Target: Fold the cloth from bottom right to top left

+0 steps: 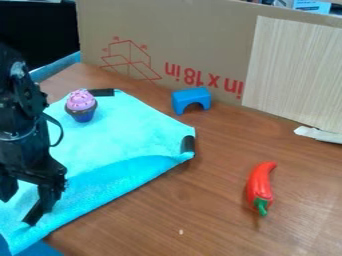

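One gripper (25, 202) is hanging lower left, two fingers standing wide apart, gripping nothing. One turquoise cloth (117, 145) is covering the left, one cupcake (81, 105) sitting on it; one red chili (259, 186) is lying lower right.

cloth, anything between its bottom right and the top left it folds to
Yes, the cupcake stands on the cloth, towards its top, likely in the fold's way. The blue block and red pepper are off the cloth.
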`<action>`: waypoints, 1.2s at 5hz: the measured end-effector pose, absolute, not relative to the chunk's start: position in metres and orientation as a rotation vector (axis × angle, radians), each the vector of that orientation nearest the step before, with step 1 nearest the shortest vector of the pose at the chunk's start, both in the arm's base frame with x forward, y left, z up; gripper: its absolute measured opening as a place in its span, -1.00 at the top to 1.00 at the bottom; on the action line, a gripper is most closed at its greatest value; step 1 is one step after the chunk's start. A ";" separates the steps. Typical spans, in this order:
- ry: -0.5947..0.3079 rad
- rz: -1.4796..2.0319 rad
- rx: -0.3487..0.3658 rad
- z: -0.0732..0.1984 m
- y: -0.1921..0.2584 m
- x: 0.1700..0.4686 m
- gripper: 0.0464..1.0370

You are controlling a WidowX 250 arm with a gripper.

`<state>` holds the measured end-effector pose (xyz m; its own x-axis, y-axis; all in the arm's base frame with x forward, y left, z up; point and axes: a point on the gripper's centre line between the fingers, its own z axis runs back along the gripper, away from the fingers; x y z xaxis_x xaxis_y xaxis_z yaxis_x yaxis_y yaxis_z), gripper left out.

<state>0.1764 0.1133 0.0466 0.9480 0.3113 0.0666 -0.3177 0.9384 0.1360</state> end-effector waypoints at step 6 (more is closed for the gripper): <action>-0.016 0.350 0.161 0.042 0.118 0.177 0.98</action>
<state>0.1766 0.1183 0.0421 0.9394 0.3401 0.0429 -0.3426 0.9268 0.1539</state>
